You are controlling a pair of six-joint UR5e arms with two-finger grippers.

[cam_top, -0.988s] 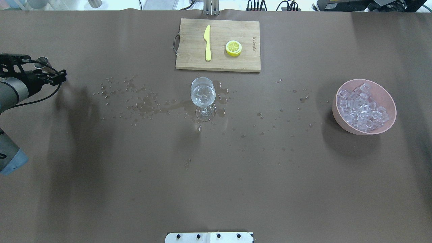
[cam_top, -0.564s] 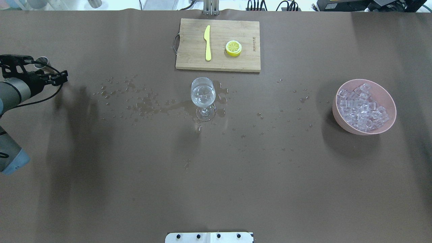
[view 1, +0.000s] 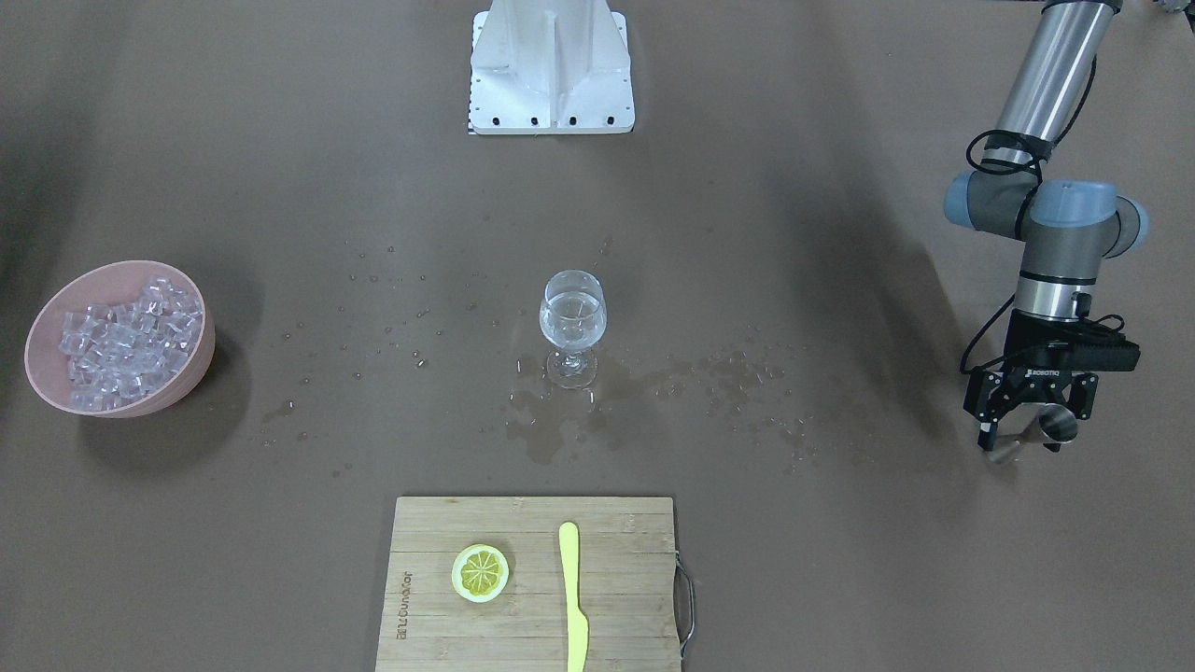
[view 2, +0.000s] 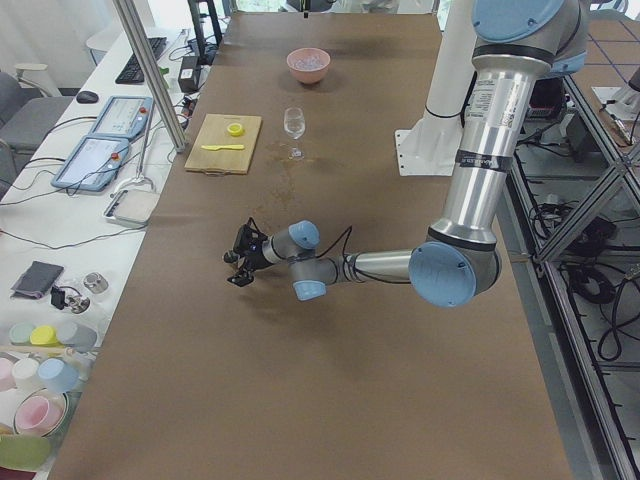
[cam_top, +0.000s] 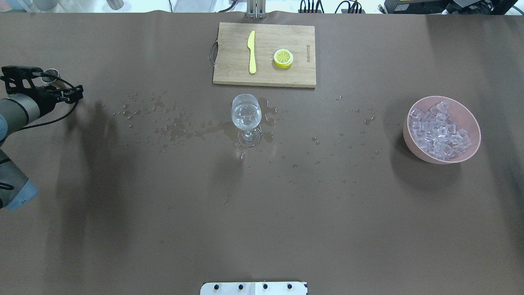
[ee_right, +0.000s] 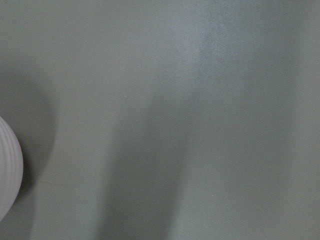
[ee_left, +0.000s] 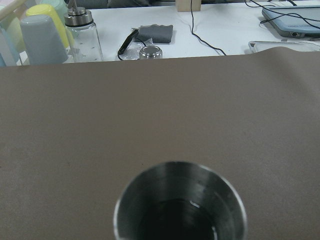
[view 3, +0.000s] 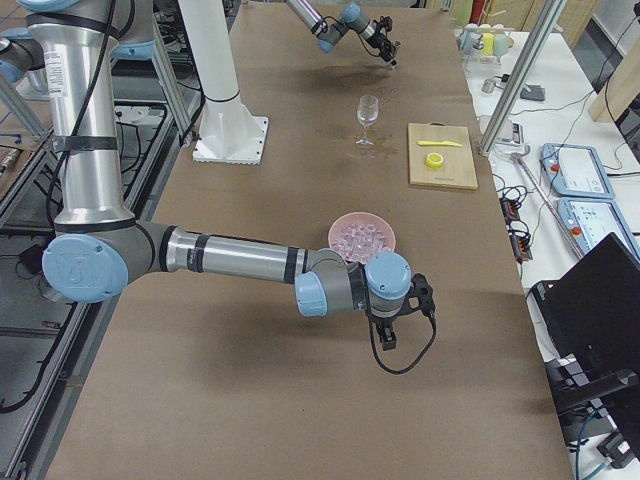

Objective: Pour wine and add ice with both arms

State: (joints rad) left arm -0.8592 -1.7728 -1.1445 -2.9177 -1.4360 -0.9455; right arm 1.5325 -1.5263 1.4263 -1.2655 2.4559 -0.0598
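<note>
Left claw (view 1: 1023, 435), spread around the jigger (view 1: 1056, 426) at far right, is idling well apart from the ice (view 1: 117, 341); right claw (view 3: 388, 338), open and empty, is hovering nearer.

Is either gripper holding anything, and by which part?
Cannot tell. The left gripper is at the steel cup, grip unclear; the right gripper is open and empty.

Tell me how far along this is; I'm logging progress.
Done: the wine glass holds clear wine, with spills around it. In hand: the left gripper has its jaws around the steel cup, off to the side. Left: the ice sits in the pink bowl; none shows in the glass.
</note>
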